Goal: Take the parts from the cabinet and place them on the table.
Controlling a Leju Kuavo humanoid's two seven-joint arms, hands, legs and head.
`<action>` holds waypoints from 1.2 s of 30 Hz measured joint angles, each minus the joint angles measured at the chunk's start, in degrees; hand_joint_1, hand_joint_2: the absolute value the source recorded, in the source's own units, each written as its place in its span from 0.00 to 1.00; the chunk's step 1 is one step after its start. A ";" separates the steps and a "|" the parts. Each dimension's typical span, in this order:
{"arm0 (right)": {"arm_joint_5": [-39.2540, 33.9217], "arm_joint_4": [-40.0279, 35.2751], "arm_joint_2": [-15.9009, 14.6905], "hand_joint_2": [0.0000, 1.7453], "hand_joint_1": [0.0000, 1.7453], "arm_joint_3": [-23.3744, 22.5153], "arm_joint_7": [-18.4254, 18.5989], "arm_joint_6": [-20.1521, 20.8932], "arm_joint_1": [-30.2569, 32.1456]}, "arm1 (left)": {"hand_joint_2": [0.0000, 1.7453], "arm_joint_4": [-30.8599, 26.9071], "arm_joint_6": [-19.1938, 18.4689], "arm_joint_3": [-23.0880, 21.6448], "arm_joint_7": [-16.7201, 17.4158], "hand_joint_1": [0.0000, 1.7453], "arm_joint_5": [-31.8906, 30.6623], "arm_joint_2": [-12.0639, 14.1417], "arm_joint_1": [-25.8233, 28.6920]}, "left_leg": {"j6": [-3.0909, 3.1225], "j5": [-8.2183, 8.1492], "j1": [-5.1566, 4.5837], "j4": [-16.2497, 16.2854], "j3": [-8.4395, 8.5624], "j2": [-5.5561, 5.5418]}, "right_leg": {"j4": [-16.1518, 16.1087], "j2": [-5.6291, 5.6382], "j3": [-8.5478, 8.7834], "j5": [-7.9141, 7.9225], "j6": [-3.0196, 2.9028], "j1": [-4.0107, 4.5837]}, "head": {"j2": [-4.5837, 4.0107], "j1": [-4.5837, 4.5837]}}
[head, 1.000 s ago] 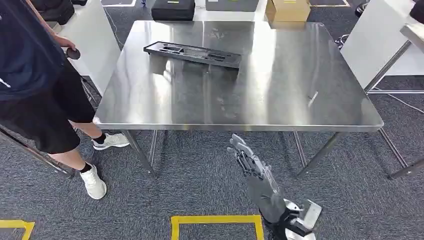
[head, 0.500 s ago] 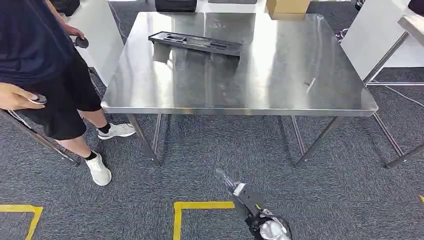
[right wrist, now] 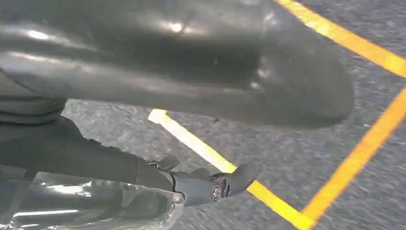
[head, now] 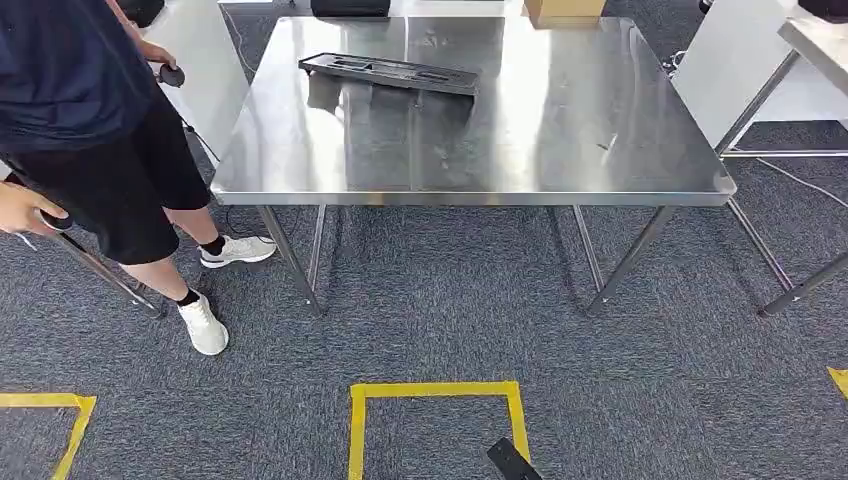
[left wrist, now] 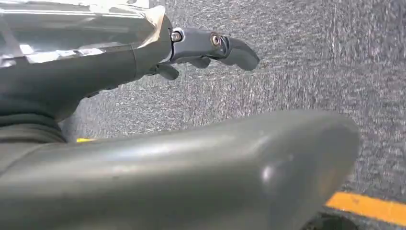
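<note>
A long black moulded part (head: 390, 72) lies flat on the far left of the steel table (head: 560, 170). My left hand (left wrist: 119, 72) hangs over grey carpet, holding nothing, with its dark fingers (left wrist: 210, 45) loosely extended and apart. My right hand (right wrist: 143, 96) also hangs over the carpet above yellow tape, its fingers (right wrist: 215, 184) spread and holding nothing. Only the right hand's dark tip (head: 512, 462) reaches into the head view, at the bottom edge, well short of the table. The cabinet is out of sight.
A person (head: 90, 120) stands at the table's left side, holding a small dark round object (head: 172, 75). A white panel (head: 720, 70) and another table (head: 815, 40) stand to the right. A yellow tape square (head: 432, 390) marks the carpet before me.
The whole picture has shifted: the camera has moved, and the table now sits higher and farther off. My right hand has dropped from mid-picture to the bottom edge. The person's stance has shifted a little.
</note>
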 joint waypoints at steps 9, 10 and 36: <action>-4.88 2.93 -1.01 0.00 0.00 -2.67 8.75 3.63 3.32 | 0.00 0.00 -0.66 -0.79 0.22 0.00 -1.55 0.26 0.25 | -1.41 -9.71 0.65 15.64 -0.02 -0.41 | 0.94 -0.86 -6.30 5.07 -2.56 -0.27 | 0.00 -0.28; -5.35 3.13 -1.16 0.00 0.00 -3.30 9.05 3.15 3.85 | 0.00 0.00 -0.76 -1.02 0.22 0.00 -1.92 0.37 0.22 | -1.32 -8.02 0.79 11.18 3.54 -0.42 | 1.39 -0.80 -7.30 5.47 -2.34 -0.32 | 0.00 -0.35; -4.98 4.64 -1.27 0.00 0.00 -5.86 10.41 -1.31 6.37 | 0.00 -0.02 -1.99 -1.99 -0.26 0.00 -2.40 0.87 0.07 | -1.38 -13.67 0.52 12.28 -3.41 -0.23 | -0.82 -0.78 -1.26 1.93 -3.56 -0.34 | 0.00 -0.04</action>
